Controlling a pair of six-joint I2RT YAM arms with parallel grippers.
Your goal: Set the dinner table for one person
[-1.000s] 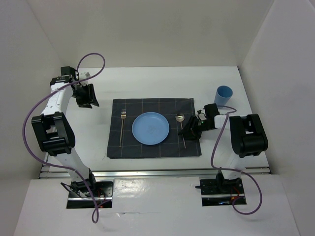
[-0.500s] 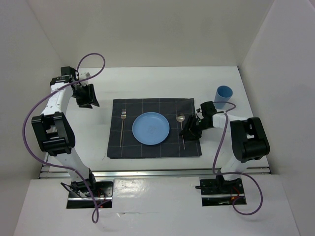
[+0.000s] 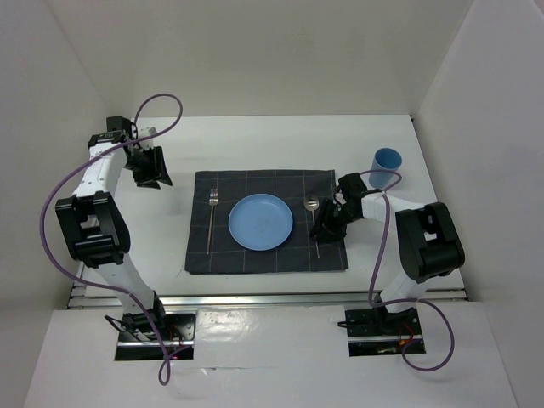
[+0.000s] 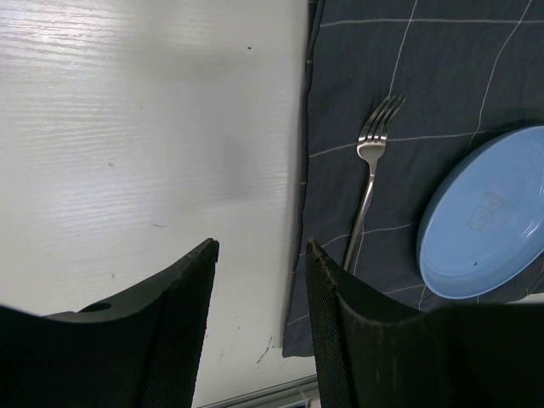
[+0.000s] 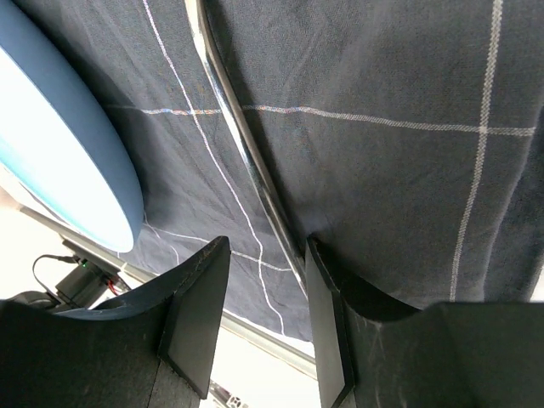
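The white dinner table carries a dark grey checked placemat. On the mat lie a blue plate, a fork to its left and a spoon to its right. My right gripper sits low over the mat's right side, open. In the right wrist view the spoon handle runs down along the inner face of the right finger, which presses on the cloth; the right gripper holds nothing. My left gripper hangs open over bare table left of the mat.
A blue cup stands on the table beyond the mat's far right corner. In the left wrist view the left gripper is above bare tabletop, with the fork and plate to its right. White walls enclose the table.
The right arm's wrist has shifted slightly left and away, with its gripper staying at the spoon handle. The left arm has not moved.
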